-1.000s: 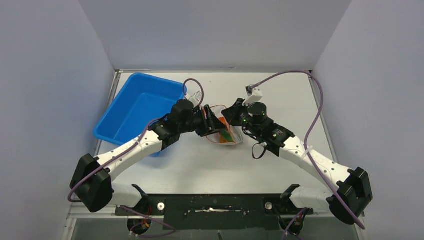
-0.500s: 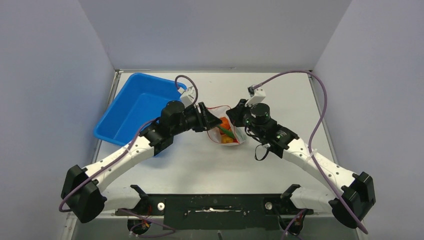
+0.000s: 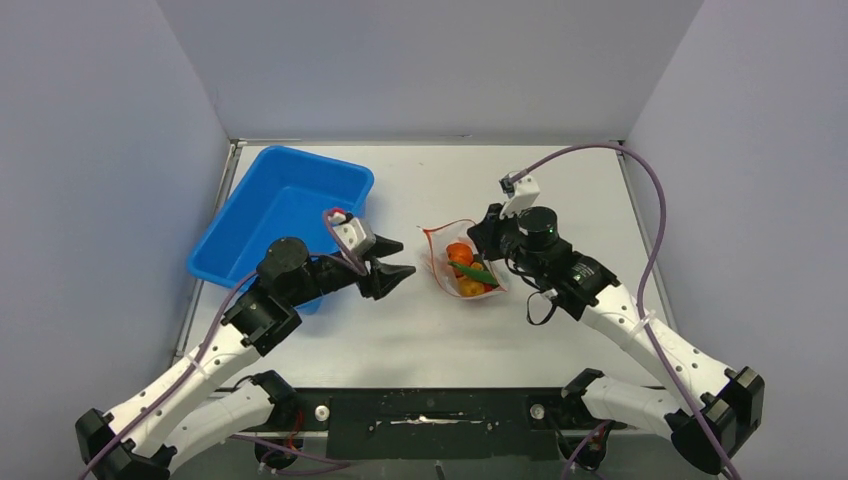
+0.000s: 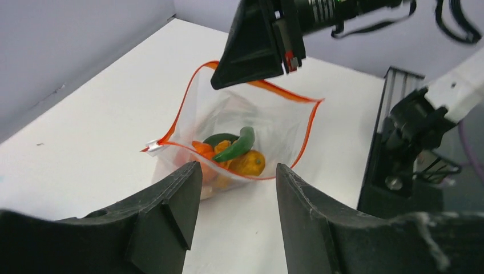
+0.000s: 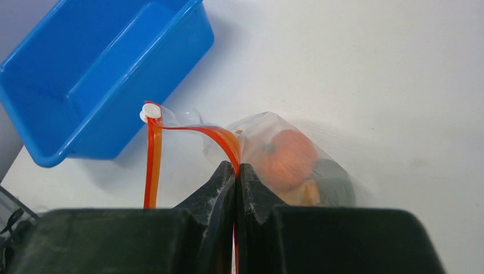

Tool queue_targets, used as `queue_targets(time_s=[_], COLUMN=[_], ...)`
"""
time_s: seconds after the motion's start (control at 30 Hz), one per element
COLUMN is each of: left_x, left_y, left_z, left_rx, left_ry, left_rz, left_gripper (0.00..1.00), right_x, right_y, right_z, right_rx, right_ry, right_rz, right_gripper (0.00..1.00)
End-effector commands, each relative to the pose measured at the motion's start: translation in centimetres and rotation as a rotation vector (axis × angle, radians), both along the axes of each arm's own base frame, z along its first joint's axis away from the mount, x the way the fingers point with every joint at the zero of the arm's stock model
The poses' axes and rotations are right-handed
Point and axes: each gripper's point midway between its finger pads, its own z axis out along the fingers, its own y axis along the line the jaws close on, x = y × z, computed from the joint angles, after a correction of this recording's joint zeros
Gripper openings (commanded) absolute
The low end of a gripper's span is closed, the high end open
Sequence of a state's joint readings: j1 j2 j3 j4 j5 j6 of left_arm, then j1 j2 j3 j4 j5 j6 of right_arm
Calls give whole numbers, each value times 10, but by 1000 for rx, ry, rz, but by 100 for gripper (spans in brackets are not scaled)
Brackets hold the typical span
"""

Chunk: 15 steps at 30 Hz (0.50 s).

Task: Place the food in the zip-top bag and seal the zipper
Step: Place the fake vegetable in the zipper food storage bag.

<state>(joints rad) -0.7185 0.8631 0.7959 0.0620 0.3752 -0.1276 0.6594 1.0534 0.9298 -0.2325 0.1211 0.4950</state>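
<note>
The clear zip-top bag [image 3: 440,248] lies mid-table with its mouth gaping toward the left arm. The food [image 3: 466,270] is inside it: an orange round fruit [image 5: 285,157], a green piece [image 4: 237,145] and yellow-orange lumps [image 4: 249,162]. The red-orange zipper [image 4: 182,103] runs round the open mouth, with a white slider tab [image 5: 150,111] at one end. My right gripper [image 5: 236,166] is shut on the zipper strip at the bag's far side [image 3: 486,233]. My left gripper [image 3: 392,262] stands open and holds nothing, a short way left of the bag's mouth [image 4: 237,171].
The blue plastic tray [image 3: 270,210] sits at the back left, just behind the left arm. Grey walls close in the table on three sides. A black frame with the arm bases runs along the near edge [image 3: 430,410].
My left gripper has drawn back from the bag's mouth toward the left, and it has risen higher. The right gripper and the bag have shifted slightly right.
</note>
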Motion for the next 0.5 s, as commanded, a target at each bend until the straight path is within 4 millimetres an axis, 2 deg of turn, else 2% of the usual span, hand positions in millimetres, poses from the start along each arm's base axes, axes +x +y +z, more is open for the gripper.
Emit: queue_targets(time_s=[0.0,0.1,0.27,0.47], left_x=[-14,-20,-20,-9], left_y=[12,16,18,17], left_z=[-18,-35,-57,-70], left_rx=[169,246,337,366], left_ry=[-286,-336,-403,-440], left_rz=[-94,-137,-179,-194], left_gripper=[51,54,56,55], right_x=[-10,-22,-58,-59], right_y=[8,16,40,43], right_z=[35,33,40,38], right_rx=[-26,-63,-44,-53], right_ry=[-89,-85,-86,-83], right_rz=[139,261,535,562], right_gripper=[0,0,0,0])
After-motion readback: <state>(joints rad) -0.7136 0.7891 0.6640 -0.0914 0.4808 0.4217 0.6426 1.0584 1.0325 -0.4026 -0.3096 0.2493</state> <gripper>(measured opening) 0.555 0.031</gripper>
